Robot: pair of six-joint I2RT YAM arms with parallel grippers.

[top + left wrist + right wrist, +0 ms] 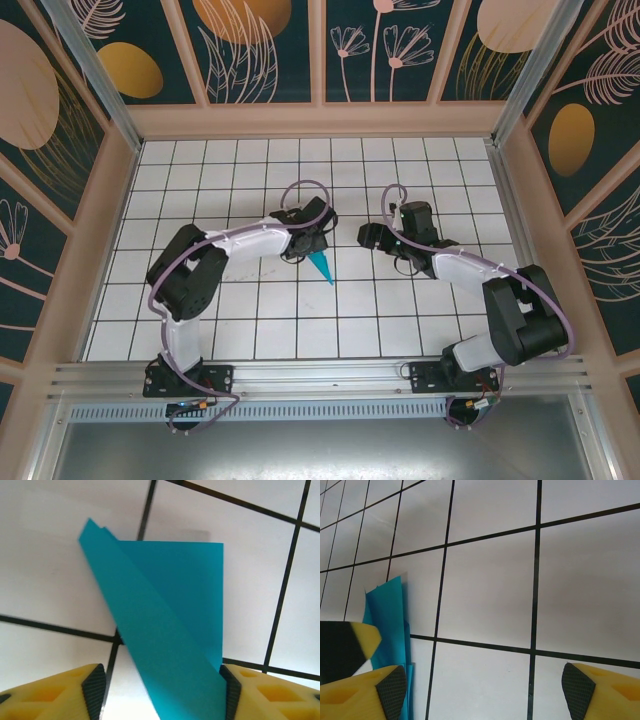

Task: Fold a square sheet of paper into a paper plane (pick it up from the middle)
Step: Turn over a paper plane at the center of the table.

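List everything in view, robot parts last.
folded paper sheet: one, teal, on the floor near the centre
tiled floor: one, white with black grid lines, under everything
wall panels: several, dark teal with peach floral print, around three sides
rail: one, silver metal, along the near edge, carrying both arm bases
left arm: one, black and white with purple cable, reaching in to the paper
right arm: one, same colours, reaching toward the centre
left end effector: one, yellow fingers with black pads, open, paper between its fingers
right end effector: one, same colours, open above bare tiles, right of the paper
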